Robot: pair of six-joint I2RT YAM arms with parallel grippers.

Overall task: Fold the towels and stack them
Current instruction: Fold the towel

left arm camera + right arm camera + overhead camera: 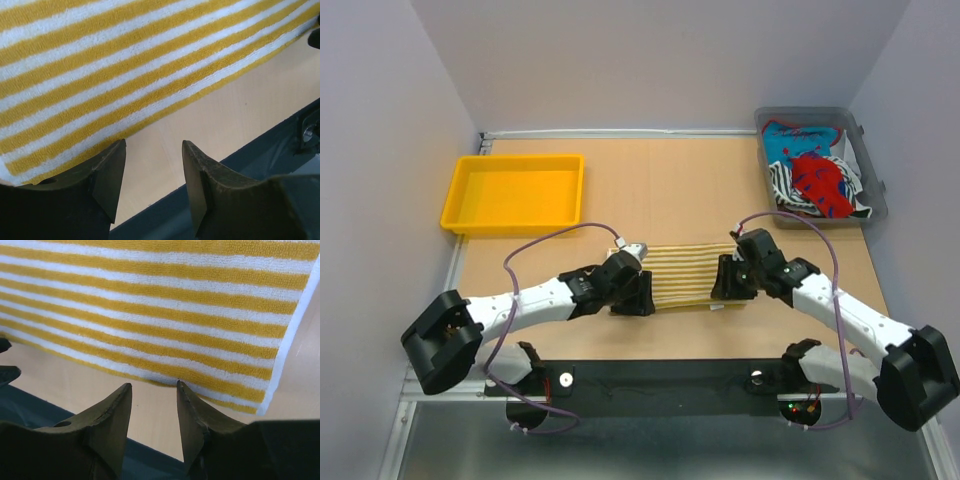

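Observation:
A yellow-cream striped towel [682, 275] lies flat on the wooden table between my two arms. My left gripper [635, 297] is at its near-left corner and my right gripper [728, 283] at its near-right corner. In the left wrist view the towel [125, 65] fills the top, and the left gripper [154, 150] is open over bare table, one fingertip [117, 150] at the towel's near hem. In the right wrist view the towel [150, 315] lies just beyond the open right gripper [154, 386], one fingertip [181, 387] touching the hem. Nothing is between either pair of jaws.
A grey bin [873, 180] at the back right holds a red-blue patterned towel [820, 180] and a black-white striped towel [782, 185]. A yellow tray [513, 195] sits at the back left. The dark base rail [660, 385] runs along the near edge.

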